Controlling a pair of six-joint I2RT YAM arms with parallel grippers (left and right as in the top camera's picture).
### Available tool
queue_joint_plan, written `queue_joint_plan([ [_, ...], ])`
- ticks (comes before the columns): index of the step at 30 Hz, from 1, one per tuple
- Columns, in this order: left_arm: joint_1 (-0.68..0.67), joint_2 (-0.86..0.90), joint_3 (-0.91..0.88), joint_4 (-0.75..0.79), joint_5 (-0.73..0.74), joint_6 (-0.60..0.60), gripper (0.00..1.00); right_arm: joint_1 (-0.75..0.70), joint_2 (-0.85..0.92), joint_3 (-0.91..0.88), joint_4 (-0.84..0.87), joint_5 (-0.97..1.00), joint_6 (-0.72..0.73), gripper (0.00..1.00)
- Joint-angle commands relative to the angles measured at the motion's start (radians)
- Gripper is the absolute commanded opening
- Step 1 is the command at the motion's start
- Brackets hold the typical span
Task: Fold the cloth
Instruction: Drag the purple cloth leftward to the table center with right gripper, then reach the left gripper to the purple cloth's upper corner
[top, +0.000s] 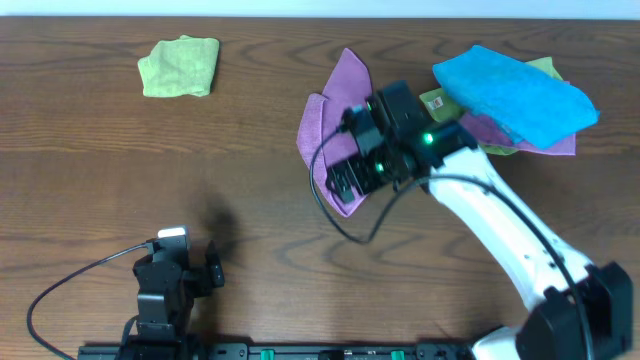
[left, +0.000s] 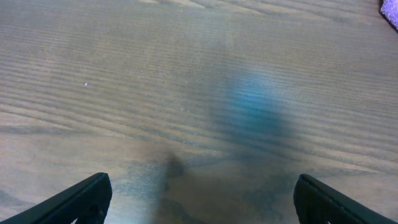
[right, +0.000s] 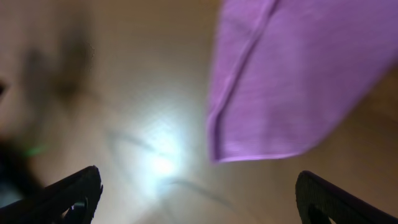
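Note:
The magenta-purple cloth (top: 335, 100) lies rumpled at the table's centre, with a folded flap pointing toward the far edge. My right gripper (top: 345, 182) hovers over the cloth's near part, open and empty. In the right wrist view a blurred corner of the cloth (right: 292, 81) fills the upper right, ahead of the open fingers (right: 199, 199). My left gripper (top: 187, 268) rests near the front left edge, open and empty over bare wood (left: 199, 199). A sliver of the cloth (left: 392, 9) shows at the top right of the left wrist view.
A bright blue cloth (top: 515, 95) lies at the back right on top of a light green cloth (top: 543, 67) and a purple layer (top: 545, 143). Another light green cloth (top: 180, 66) lies at the back left. A black cable (top: 340, 220) loops beside the right arm.

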Motion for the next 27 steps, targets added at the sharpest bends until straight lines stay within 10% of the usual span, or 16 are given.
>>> queue_joint_plan([
  [1,0.002,-0.005,-0.01,-0.002,0.0,0.0,0.95,-0.003,-0.051,-0.112,0.027,-0.127,-0.019,0.99],
  [15,0.002,-0.005,-0.01,-0.002,0.0,0.0,0.95,-0.007,-0.139,-0.139,-0.071,-0.098,0.095,0.99],
  [27,0.002,-0.005,-0.01,-0.002,0.0,0.0,0.95,0.008,-0.14,-0.14,-0.112,-0.148,0.969,0.99],
])
